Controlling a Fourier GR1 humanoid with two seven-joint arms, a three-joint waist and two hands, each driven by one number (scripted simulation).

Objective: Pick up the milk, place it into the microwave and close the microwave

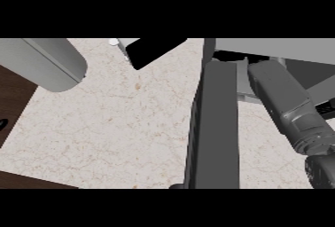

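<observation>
The microwave (274,44) stands at the right with its door open. The door (216,128) shows edge-on as a long dark grey slab running down the counter. My right forearm (285,104) reaches from the lower right past the door into the microwave's opening. Only a black part of my right hand (229,55) shows at the opening's edge, behind the door's top. The milk is not visible; I cannot tell whether it is in the hand or inside the microwave. My left hand is out of view; a grey rounded object stands at the upper left.
A flat black shape (157,49) with a small white piece (116,43) beside it lies at the counter's far edge. The beige counter (111,128) stretches left of the door. Its dark brown edge (13,97) runs along the left, with a black sliver (2,124).
</observation>
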